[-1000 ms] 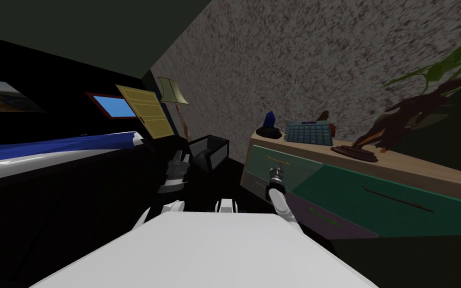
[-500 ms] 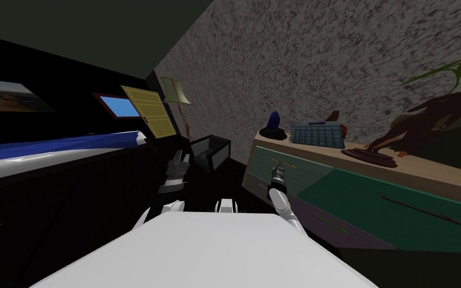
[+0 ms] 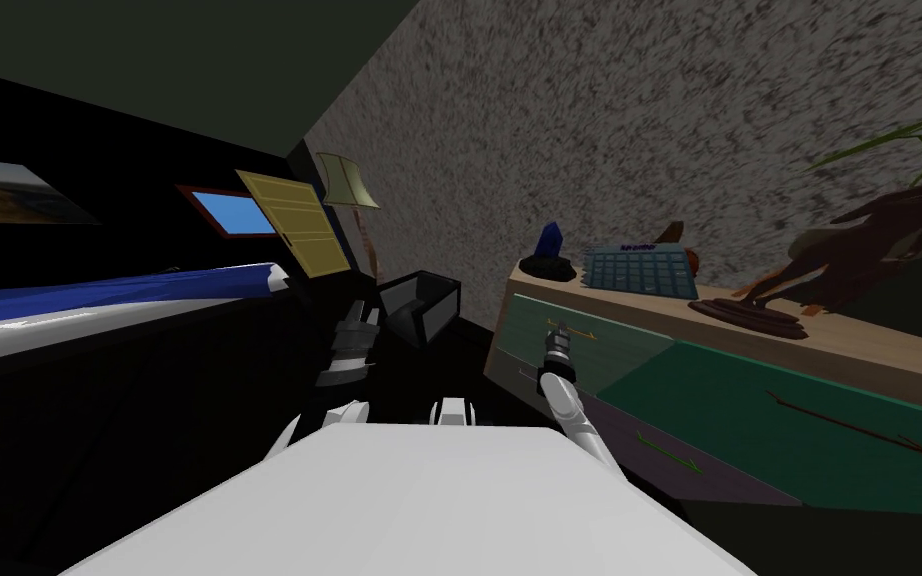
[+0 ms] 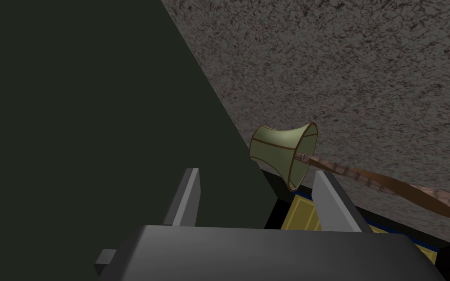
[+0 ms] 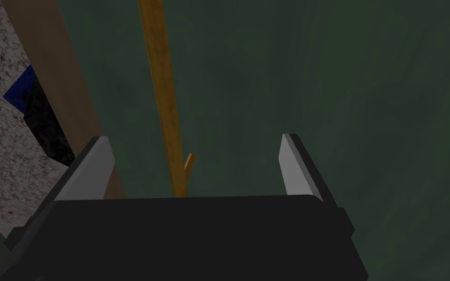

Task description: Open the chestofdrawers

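Your right gripper is up against the chest of drawers, which stands along the speckled wall on your right. Its fingers are apart and straddle the thin yellow-brown handle of the pale green drawer at the chest's near end.

The handle runs between the fingers off centre, nearer the finger on the side of the wooden top. Neither finger touches it, and you have more free room on the other finger's side. As far as the head view shows, the drawer is shut.

A darker green drawer lies next along the front, and a purple drawer sits below.

On the top, a blue crystal stands near the end corner with a calendar just beside it, both set back from the front edge.

Between the chest's end corner and a dark box there is a narrow lane of dark floor.

Your left gripper hangs beyond that box, well apart from the chest, with its fingers spread and nothing between them.
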Robot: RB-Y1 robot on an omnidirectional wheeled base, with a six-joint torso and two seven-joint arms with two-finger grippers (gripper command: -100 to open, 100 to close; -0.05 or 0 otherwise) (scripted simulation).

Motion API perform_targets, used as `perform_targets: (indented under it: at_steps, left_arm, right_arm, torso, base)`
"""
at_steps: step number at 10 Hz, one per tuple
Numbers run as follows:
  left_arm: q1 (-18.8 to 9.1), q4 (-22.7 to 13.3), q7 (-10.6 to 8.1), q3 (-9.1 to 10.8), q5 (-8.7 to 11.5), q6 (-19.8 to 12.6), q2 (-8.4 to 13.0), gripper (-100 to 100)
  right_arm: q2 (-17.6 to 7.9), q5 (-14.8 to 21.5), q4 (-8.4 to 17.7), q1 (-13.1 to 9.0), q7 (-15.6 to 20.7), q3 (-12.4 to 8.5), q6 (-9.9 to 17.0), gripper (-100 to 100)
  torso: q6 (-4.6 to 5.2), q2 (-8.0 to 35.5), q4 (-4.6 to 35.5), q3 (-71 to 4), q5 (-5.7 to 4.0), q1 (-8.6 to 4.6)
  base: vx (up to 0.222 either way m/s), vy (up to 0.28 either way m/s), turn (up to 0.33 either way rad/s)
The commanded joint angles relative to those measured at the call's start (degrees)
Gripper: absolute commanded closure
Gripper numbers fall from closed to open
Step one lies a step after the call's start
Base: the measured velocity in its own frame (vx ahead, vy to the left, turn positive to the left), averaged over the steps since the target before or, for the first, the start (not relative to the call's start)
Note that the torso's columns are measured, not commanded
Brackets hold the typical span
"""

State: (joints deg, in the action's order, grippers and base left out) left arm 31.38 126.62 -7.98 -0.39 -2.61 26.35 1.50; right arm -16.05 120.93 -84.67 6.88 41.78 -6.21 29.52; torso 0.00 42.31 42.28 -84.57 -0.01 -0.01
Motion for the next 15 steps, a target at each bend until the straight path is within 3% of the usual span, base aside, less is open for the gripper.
perform_targets:
  at_steps: [1, 2, 8, 9, 10, 11, 12, 15]
  left_arm:
    - [0.0, 0.0, 0.00, 0.00, 0.0, 0.0, 0.0, 0]
    - [0.0, 0.0, 0.00, -0.01, 0.0, 0.0, 0.0, 0]
    - [0.0, 0.0, 0.00, 0.00, 0.0, 0.0, 0.0, 0]
    - [0.0, 0.0, 0.00, 0.00, 0.0, 0.0, 0.0, 0]
    - [0.0, 0.0, 0.00, 0.00, 0.0, 0.0, 0.0, 0]
    - [0.0, 0.0, 0.00, 0.00, 0.0, 0.0, 0.0, 0]
    - [0.0, 0.0, 0.00, 0.00, 0.0, 0.0, 0.0, 0]
    - [0.0, 0.0, 0.00, -0.01, 0.0, 0.0, 0.0, 0]
  right_arm:
    - [0.6, 0.6, 0.1, 0.6, -0.2, 0.5, 0.8, 100]
    - [0.3, -1.0, -0.3, -0.5, -0.7, 0.2, 0.2, -100]
    - [-0.6, -7.0, -0.2, -3.5, -2.2, -1.0, -3.5, -100]
    - [-0.6, -6.3, -0.2, -3.2, -1.9, -0.9, -3.1, -100]
    - [-1.5, -7.6, -0.1, -4.2, -1.5, -1.9, -4.9, -100]
    - [-1.2, -7.1, -0.1, -3.8, -1.8, -1.5, -4.1, -100]
    - [-1.3, -7.2, 0.0, -3.9, -1.7, -1.7, -4.3, 100]
    - [-1.3, -7.4, -0.8, -3.9, -1.5, -1.7, -5.1, 100]
  torso:
    - [0.00, 0.3, 0.1, 0.2, -0.01, -0.03]
    - [0.00, -0.1, -0.2, 0.0, -0.29, -0.32]
    - [0.00, 0.0, 0.0, 0.0, 0.03, 0.08]
    - [0.00, 0.0, 0.0, 0.0, 0.02, 0.03]
    - [0.00, -0.1, 0.0, 0.0, 0.01, 0.05]
    - [0.01, -0.3, 0.0, -0.1, 0.03, 0.04]
    - [-0.01, -0.1, 0.0, -0.1, 0.01, 0.04]
    - [0.09, 0.5, 0.1, 0.3, 0.00, 0.19]
  base:
    - [-0.032, -0.013, 0.015]
    - [-0.042, 0.003, -0.043]
    - [-0.047, -0.024, -0.027]
    - [-0.024, -0.012, -0.004]
    - [0.042, -0.003, -0.045]
    - [0.028, -0.002, -0.012]
    - [0.000, 0.000, 0.000]
    - [-0.129, 0.071, -0.035]
